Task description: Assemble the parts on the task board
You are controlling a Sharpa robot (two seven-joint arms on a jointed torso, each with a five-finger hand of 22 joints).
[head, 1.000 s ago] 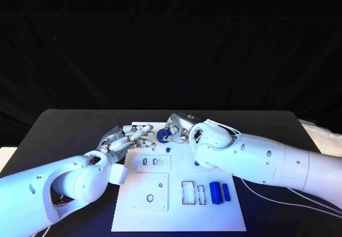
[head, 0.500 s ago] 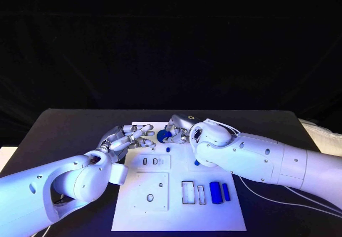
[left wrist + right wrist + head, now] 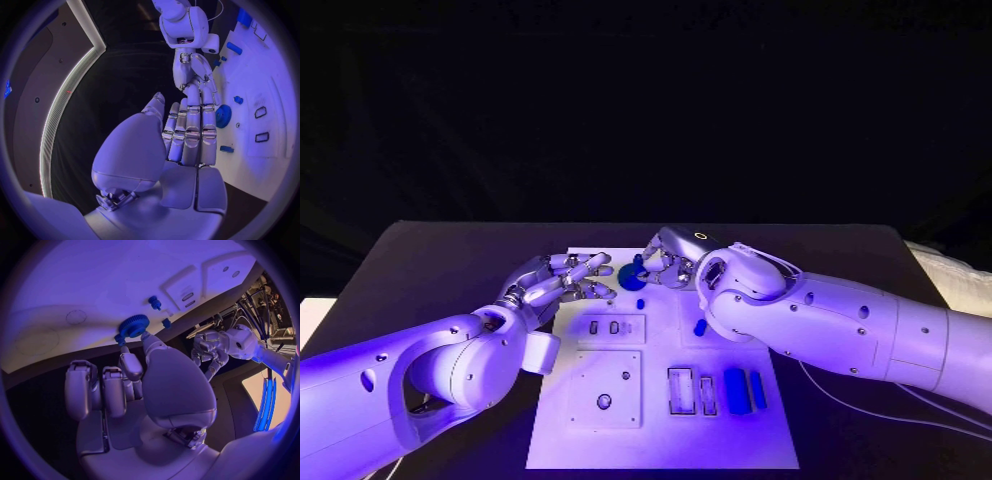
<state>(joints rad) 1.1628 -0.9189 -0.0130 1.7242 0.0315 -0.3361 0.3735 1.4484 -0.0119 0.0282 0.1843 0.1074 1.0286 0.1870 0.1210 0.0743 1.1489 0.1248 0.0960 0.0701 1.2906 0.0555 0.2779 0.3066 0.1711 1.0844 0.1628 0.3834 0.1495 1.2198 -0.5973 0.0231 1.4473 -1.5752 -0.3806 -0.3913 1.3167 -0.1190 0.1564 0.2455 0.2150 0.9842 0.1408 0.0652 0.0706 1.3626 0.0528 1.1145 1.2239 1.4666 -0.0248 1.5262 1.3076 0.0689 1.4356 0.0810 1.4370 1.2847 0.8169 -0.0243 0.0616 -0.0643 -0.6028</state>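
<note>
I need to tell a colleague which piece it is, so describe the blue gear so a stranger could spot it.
Find the white task board mid-table, then its far end between the two hands. The blue gear lies there at the right hand fingertips: round and toothed, unlike the small blue blocks.

task board (image 3: 581,420): smooth matt white plate. Gear (image 3: 133,326): blue plastic, toothed. Worktop (image 3: 430,260): matt black. Arm shells (image 3: 862,325): glossy white plastic.

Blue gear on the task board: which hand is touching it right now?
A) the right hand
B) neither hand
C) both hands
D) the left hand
A: in the right wrist view a fingertip of the right hand rests on the blue gear, while the left hand hangs apart.
</note>
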